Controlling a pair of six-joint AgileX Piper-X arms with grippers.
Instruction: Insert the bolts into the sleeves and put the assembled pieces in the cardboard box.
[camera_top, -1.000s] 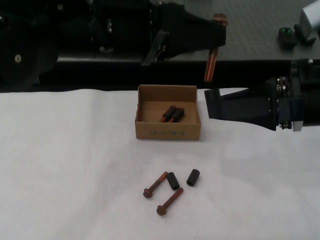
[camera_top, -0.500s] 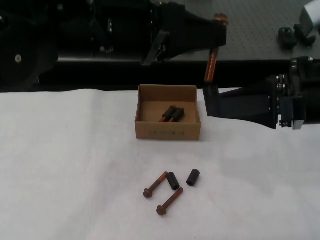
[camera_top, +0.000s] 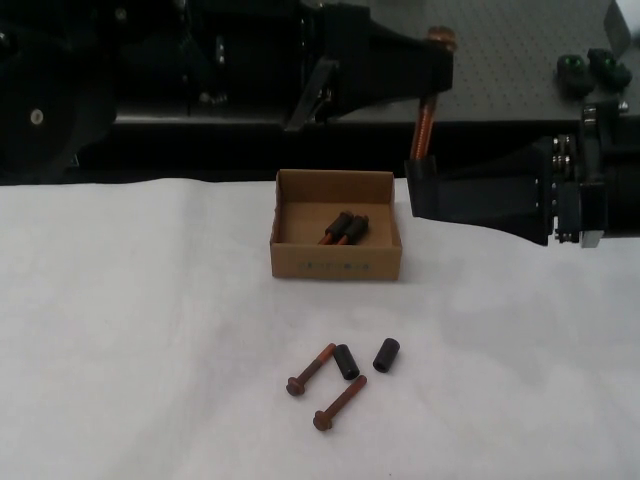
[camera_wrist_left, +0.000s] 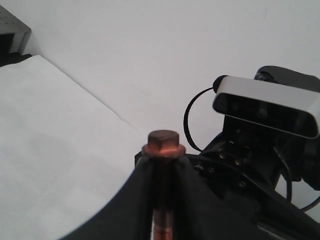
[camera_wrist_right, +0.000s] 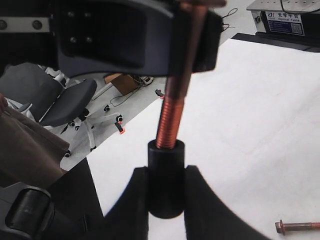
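Observation:
My left gripper is shut on a copper bolt just below its head, and the bolt hangs threads down above the bench behind the cardboard box. My right gripper is shut on a black sleeve, held upright right under the bolt. The bolt's threaded tip sits in the sleeve's top opening. Two assembled pieces lie in the box. Two loose bolts and two loose sleeves lie on the white cloth in front of it.
The right arm's body and camera stand close behind the held bolt. A dark perforated bench top with small black parts lies beyond the cloth. White cloth spreads to the left of the box.
My right gripper has carried the sleeve left and slightly up, under the hanging bolt, so the bolt's tip now meets the sleeve. The left arm has hardly moved.

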